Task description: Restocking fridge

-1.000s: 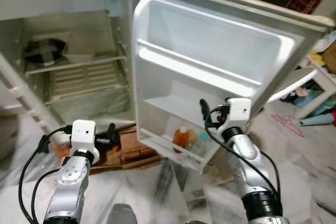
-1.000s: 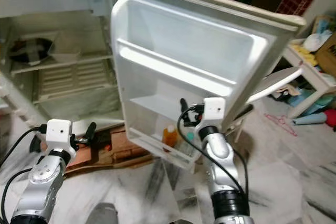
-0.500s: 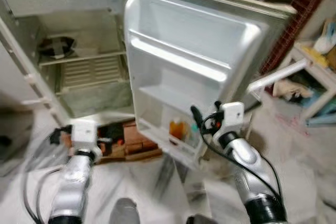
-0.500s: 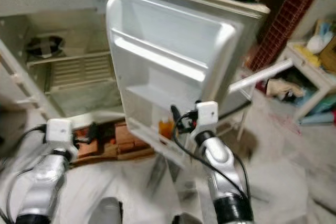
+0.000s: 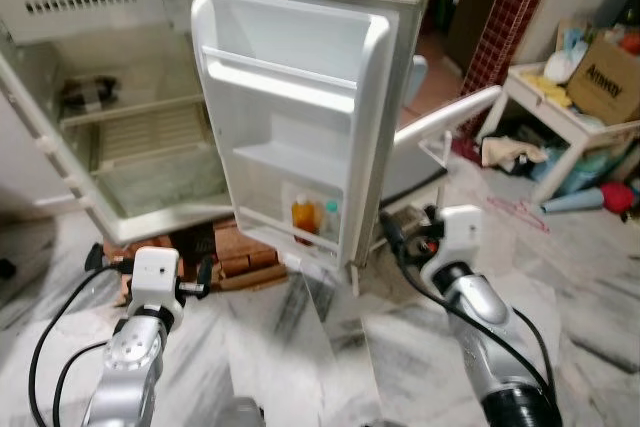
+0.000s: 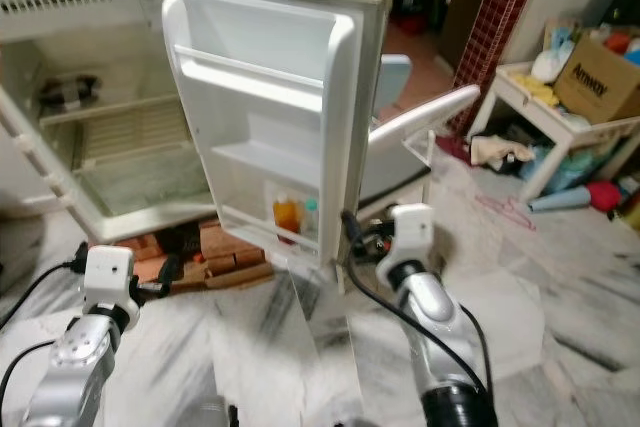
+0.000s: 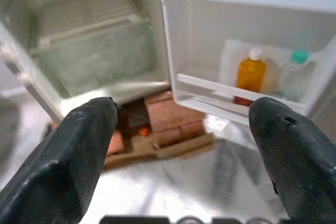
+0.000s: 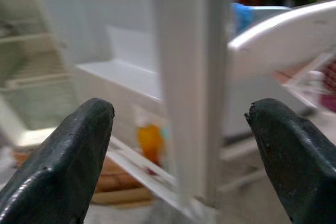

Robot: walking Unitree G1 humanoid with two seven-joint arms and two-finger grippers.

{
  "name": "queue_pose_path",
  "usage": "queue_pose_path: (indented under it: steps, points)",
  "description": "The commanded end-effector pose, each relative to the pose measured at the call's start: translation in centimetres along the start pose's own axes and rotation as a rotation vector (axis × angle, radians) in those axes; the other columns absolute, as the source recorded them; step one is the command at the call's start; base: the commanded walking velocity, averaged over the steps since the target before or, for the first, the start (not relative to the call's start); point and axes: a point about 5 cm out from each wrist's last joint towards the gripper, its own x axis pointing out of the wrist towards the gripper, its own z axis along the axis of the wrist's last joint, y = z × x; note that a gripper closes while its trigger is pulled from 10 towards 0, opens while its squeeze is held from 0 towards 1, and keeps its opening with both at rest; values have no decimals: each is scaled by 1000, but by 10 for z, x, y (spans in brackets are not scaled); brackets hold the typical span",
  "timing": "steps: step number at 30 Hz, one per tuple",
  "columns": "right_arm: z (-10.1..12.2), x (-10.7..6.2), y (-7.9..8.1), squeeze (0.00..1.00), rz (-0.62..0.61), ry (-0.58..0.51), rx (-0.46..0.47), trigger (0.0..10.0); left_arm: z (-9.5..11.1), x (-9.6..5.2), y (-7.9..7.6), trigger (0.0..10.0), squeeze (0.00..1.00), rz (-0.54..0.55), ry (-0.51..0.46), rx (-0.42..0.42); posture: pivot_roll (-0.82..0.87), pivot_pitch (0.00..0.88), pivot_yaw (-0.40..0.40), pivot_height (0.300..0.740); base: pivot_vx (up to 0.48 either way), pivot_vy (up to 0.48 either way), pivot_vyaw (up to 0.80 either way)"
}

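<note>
- The fridge (image 5: 120, 137) is seen standing open on the marble floor (image 5: 330, 367), its door (image 5: 300, 117) swung out wide, with the inner side turned toward the camera.
- The door's long axis is upright; its free edge is pointed toward the right gripper (image 8: 178, 145).
- The left gripper (image 7: 178, 150) is held low, its fingers (image 7: 68, 150) spread wide apart with nothing between them.
- Beyond the left fingers, an orange bottle (image 7: 251, 73) is seen standing upright in the lowest door shelf (image 7: 231, 95); just beside it, on the side farther from the fridge cavity, a clear bottle (image 7: 295, 77) with a teal cap is stood upright too.
- Bricks and cardboard (image 5: 240, 252) are seen under the fridge, ahead of the left fingers.
- The right gripper's fingers (image 8: 63, 156) are likewise parted and empty; the door's edge is framed between them, not touched.
- The orange bottle is glimpsed, blurred, past the right fingers, on the hinge side of the door edge.
- A white chair (image 5: 450, 122) is leant behind the door, and a cluttered low worktop (image 5: 560, 117) with a cardboard box (image 5: 605, 67) is seen well off to the right.
</note>
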Motion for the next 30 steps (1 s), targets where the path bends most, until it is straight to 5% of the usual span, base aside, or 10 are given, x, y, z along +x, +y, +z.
queue_pose_path:
  steps: [1,8,19,22,27,30]
  points:
    - [5,4,1,0,-29,-8,-17,10000,-1,-5,14,10000,0,23,18,-30,122,0,-55,740,0,0,0]
    - [18,-2,-3,0,-74,-95,5,10000,21,-8,0,10000,0,72,-113,-41,112,0,-47,740,0,0,0]
    - [16,9,-8,0,-155,-75,89,10000,48,3,-22,10000,0,15,-239,-19,116,0,-54,740,0,0,0]
    - [11,11,-13,0,-211,-28,42,10000,52,5,-26,10000,0,10,-253,-21,118,0,-52,740,0,0,0]
    - [8,12,-7,0,-193,-17,-6,10000,50,5,-30,10000,0,-5,-253,-23,116,0,-49,740,0,0,0]
    - [8,11,5,0,-104,-53,69,10000,48,4,-31,10000,0,3,-246,-26,112,0,-49,740,0,0,0]
